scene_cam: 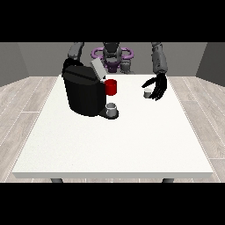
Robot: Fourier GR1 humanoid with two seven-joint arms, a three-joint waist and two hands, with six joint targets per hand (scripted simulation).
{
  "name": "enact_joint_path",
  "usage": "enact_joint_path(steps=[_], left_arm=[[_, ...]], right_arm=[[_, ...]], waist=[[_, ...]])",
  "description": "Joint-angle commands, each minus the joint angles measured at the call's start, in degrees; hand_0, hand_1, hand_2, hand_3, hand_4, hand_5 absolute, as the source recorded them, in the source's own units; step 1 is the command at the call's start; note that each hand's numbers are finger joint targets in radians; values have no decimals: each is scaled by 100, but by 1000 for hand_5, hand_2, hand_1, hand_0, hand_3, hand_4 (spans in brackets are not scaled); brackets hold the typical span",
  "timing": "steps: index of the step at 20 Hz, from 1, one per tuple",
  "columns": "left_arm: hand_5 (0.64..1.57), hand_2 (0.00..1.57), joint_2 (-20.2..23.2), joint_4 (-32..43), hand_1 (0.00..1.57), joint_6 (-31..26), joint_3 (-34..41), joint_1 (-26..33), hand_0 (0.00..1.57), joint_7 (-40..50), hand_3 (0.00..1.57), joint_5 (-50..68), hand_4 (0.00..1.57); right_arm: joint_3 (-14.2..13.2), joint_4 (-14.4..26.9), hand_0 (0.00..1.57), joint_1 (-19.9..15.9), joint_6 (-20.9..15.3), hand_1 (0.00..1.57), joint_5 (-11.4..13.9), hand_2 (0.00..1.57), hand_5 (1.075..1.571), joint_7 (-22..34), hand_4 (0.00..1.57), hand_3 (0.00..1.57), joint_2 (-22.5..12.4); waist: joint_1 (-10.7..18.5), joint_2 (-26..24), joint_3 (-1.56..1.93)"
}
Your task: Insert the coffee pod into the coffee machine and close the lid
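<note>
Hand at the view's right (158, 86) hovers beside the coffee pod (148, 92), fingers spread apart. Coffee machine (83, 91) lid (97, 69) stands open

Even, soft light over all we see

We find the white table (110, 145) bright without glare; the coffee machine (83, 94) casts hardly any shadow.

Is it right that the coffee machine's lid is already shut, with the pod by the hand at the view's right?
Not quite: the front view shows the lid of the coffee machine raised open. The pod is indeed by the hand at the view's right.
</note>
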Motion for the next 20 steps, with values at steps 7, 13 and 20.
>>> enact_joint_path(steps=[7,13,20], left_arm=[[1571,974,112,657,836,732,182,-414,836,-321,748,-416,380],[1571,1054,197,909,970,982,27,-647,970,-200,793,-842,319],[1571,1457,-16,640,1424,761,-61,-628,1424,-860,1423,-834,564]], right_arm=[[195,-242,0,206,96,0,-120,0,1571,-59,510,0,149],[62,-270,0,-220,45,0,-137,0,1571,285,414,0,-47],[-163,394,0,-11,-117,0,-192,0,1571,-266,438,0,87]], waist=[[-271,45,-1],[-270,199,-1],[80,52,1]])
